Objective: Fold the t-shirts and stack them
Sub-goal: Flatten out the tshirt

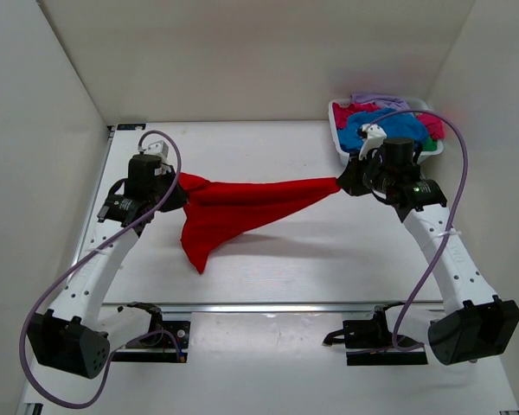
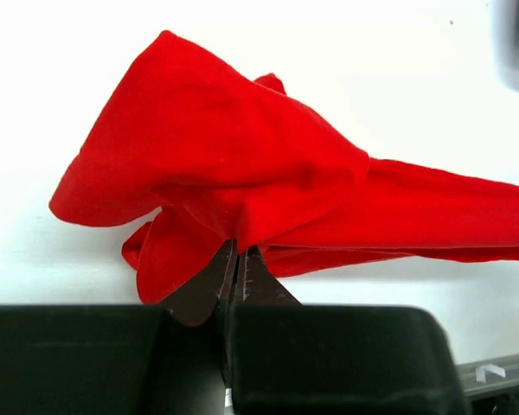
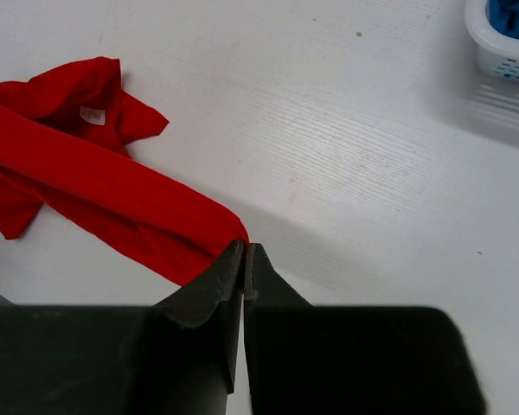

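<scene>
Over table [image 1: 329, 259], red t-shirt [image 1: 242, 207] spans both end effectors [image 1: 180, 183] [image 1: 339, 184].

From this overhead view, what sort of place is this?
Likely a lab test cell: white table boxed in by white panels, red t-shirt stretched between left hand and right hand, plus a mesh basket.

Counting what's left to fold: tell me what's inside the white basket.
The basket holds a heap: blue shirt on top, magenta-pink shirt, lavender shirt at the back, a green edge. Whatever lies beneath is covered.
</scene>
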`<control>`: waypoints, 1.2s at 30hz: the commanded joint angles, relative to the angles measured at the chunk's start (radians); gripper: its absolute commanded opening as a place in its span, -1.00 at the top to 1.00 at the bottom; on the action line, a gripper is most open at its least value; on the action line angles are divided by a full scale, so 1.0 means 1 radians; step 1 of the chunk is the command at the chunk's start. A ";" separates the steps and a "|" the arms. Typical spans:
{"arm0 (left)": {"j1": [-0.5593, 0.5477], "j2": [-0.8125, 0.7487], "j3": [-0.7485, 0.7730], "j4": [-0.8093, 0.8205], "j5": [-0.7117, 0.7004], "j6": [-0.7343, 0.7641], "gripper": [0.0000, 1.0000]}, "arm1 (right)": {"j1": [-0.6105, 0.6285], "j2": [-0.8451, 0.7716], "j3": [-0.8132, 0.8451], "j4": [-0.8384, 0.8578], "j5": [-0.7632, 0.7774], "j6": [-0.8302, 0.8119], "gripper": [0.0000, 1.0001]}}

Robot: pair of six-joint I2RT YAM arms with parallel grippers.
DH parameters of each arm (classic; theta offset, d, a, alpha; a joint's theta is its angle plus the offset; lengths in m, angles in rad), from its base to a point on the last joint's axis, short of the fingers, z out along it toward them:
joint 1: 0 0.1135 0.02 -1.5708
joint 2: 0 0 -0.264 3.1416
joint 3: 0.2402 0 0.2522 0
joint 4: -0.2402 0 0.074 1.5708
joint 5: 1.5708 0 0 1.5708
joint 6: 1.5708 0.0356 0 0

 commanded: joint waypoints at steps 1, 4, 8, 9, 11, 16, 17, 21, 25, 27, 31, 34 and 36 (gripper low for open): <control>0.005 -0.028 0.020 -0.028 0.020 0.036 1.00 | -0.026 -0.035 -0.016 0.005 -0.001 -0.034 1.00; 0.008 -0.007 -0.002 -0.050 0.089 0.048 1.00 | -0.037 -0.035 -0.027 -0.005 -0.031 -0.037 1.00; -0.080 0.021 -0.146 -0.069 0.030 0.055 1.00 | -0.010 -0.054 -0.102 0.007 -0.027 -0.029 1.00; -0.077 0.016 -0.218 -0.029 0.046 0.032 1.00 | -0.007 -0.055 -0.122 0.010 -0.027 -0.024 1.00; -0.086 0.016 -0.310 0.054 0.096 0.012 1.00 | 0.001 -0.052 -0.159 0.014 -0.053 -0.009 1.00; -0.158 0.104 -0.437 0.165 0.067 -0.027 0.92 | 0.044 -0.032 -0.257 0.037 -0.050 0.011 1.00; -0.162 0.130 -0.447 0.177 0.082 -0.022 0.64 | 0.056 -0.023 -0.280 0.045 -0.050 0.022 0.98; -0.152 0.100 -0.467 0.231 0.143 -0.036 0.13 | 0.061 -0.005 -0.317 0.057 -0.044 0.026 1.00; -0.140 -0.009 -0.432 0.225 0.149 -0.041 -0.06 | 0.056 0.014 -0.333 0.068 -0.056 0.023 1.00; -0.141 -0.048 -0.414 0.220 0.102 -0.039 -0.07 | 0.056 0.020 -0.328 0.070 -0.061 0.025 1.00; -0.114 -0.060 -0.415 0.223 0.119 -0.031 -0.10 | 0.061 0.037 -0.317 0.071 -0.054 0.035 1.00; -0.132 -0.037 -0.412 0.202 0.093 -0.022 -0.05 | 0.067 0.031 -0.313 0.079 -0.058 0.031 0.99; -0.141 -0.043 -0.415 0.202 0.091 -0.025 0.02 | 0.073 0.032 -0.311 0.074 -0.058 0.035 1.00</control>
